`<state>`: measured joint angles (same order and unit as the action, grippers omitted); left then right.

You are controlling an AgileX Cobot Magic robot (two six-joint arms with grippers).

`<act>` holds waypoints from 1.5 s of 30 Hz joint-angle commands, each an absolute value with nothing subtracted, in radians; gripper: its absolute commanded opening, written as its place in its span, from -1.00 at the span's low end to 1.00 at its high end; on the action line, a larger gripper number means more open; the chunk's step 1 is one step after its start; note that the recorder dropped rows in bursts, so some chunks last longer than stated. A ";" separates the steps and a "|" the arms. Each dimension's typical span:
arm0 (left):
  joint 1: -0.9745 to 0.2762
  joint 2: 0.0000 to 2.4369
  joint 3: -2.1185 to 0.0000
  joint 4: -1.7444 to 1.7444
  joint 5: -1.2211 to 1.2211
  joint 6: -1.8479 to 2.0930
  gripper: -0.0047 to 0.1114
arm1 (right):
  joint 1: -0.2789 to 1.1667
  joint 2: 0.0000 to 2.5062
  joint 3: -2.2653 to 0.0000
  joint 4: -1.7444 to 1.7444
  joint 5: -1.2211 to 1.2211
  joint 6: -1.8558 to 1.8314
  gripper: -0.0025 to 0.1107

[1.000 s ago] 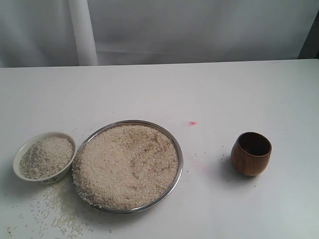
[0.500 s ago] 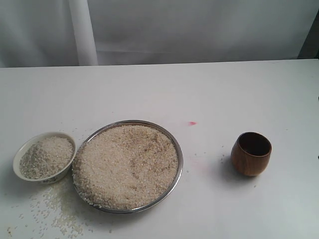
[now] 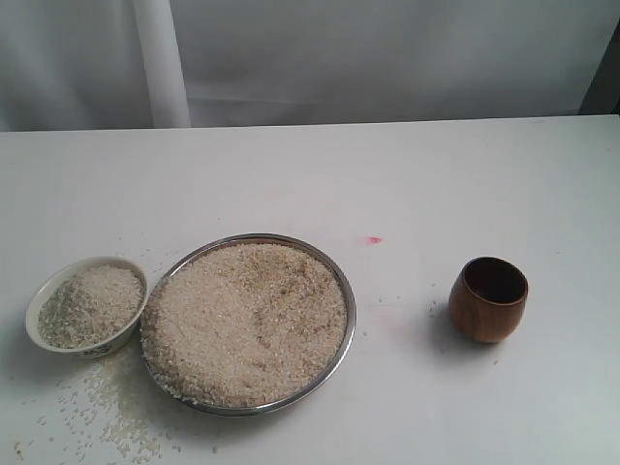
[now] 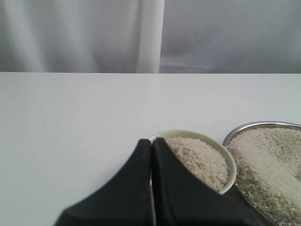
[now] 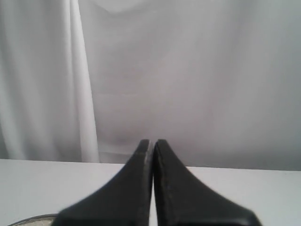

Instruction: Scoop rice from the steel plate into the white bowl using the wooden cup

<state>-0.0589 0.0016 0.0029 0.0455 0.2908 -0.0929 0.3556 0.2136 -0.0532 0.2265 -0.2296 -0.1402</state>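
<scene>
The left gripper point(image 4: 151, 142) is pressing its two black fingers point(image 4: 136, 179) together with nothing between them, overlapping the near rim of the white bowl point(image 4: 197, 134). Rice point(image 4: 200, 157) is heaping in that bowl. The steel plate point(image 4: 263, 124), also lying full of grains, is sitting just beside it on the white table point(image 4: 70, 113), well apart from the edge bordering the curtain point(image 4: 94, 33).

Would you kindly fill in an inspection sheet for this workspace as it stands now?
Surface: white table, one small pink mark.
Job's things: steel plate heaped with rice; white bowl close beside it, also holding rice; wooden cup upright, apart on the right.
Clutter: loose grains scattered before bowl and plate.
Grippers: left gripper shut, empty; right gripper shut, empty.
Cables: nothing seen.
Surroundings: pale curtain behind the table.
</scene>
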 commanded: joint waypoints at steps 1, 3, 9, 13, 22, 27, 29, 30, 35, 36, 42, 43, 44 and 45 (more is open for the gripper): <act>-0.063 0.000 0.000 0.038 0.284 -0.096 -0.92 | 0.348 0.158 -0.049 0.182 -0.170 -0.154 -0.96; -0.063 0.000 0.000 0.038 0.284 -0.096 -0.92 | 0.348 0.146 -0.049 0.164 -0.160 -0.154 -0.96; -0.063 0.000 0.000 0.038 0.284 -0.096 -0.92 | 0.348 0.107 -0.046 0.157 -0.086 -0.156 -0.96; -0.063 0.000 0.000 0.038 0.284 -0.096 -0.92 | 0.348 0.077 -0.020 0.157 -0.090 -0.156 -0.96; -0.063 0.000 0.000 0.038 0.284 -0.096 -0.92 | 0.348 0.004 0.000 0.126 0.011 -0.156 -0.96; -0.063 0.000 0.000 0.038 0.284 -0.096 -0.92 | 0.348 0.004 0.000 0.116 0.112 -0.156 -0.96; -0.063 0.000 0.000 0.038 0.284 -0.096 -0.92 | 0.348 0.004 0.000 0.116 0.157 -0.156 -0.96; -0.063 0.000 0.000 0.038 0.284 -0.096 -0.92 | 0.348 0.004 0.000 0.116 0.168 -0.156 -0.96; -0.063 0.000 0.000 0.038 0.284 -0.096 -0.92 | 0.348 0.004 0.000 0.116 0.166 -0.156 -0.96; -0.063 0.000 0.000 0.038 0.284 -0.096 -0.92 | 0.348 0.004 0.000 0.116 0.166 -0.156 -0.96; -0.063 0.000 0.000 0.038 0.284 -0.096 -0.92 | 0.348 0.004 0.000 0.116 0.166 -0.156 -0.96; -0.063 0.000 0.000 0.038 0.284 -0.096 -0.92 | 0.348 0.004 0.000 0.116 0.166 -0.156 -0.96; -0.063 0.000 0.000 0.038 0.284 -0.096 -0.92 | 0.348 0.004 0.000 0.116 0.166 -0.156 -0.96; -0.063 0.000 0.000 0.038 0.284 -0.096 -0.92 | 0.348 0.004 0.000 0.116 0.166 -0.156 -0.96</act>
<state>-0.0589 0.0016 0.0029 0.0455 0.2908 -0.0929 0.3556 0.0085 -0.0036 0.1258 0.1632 -0.1540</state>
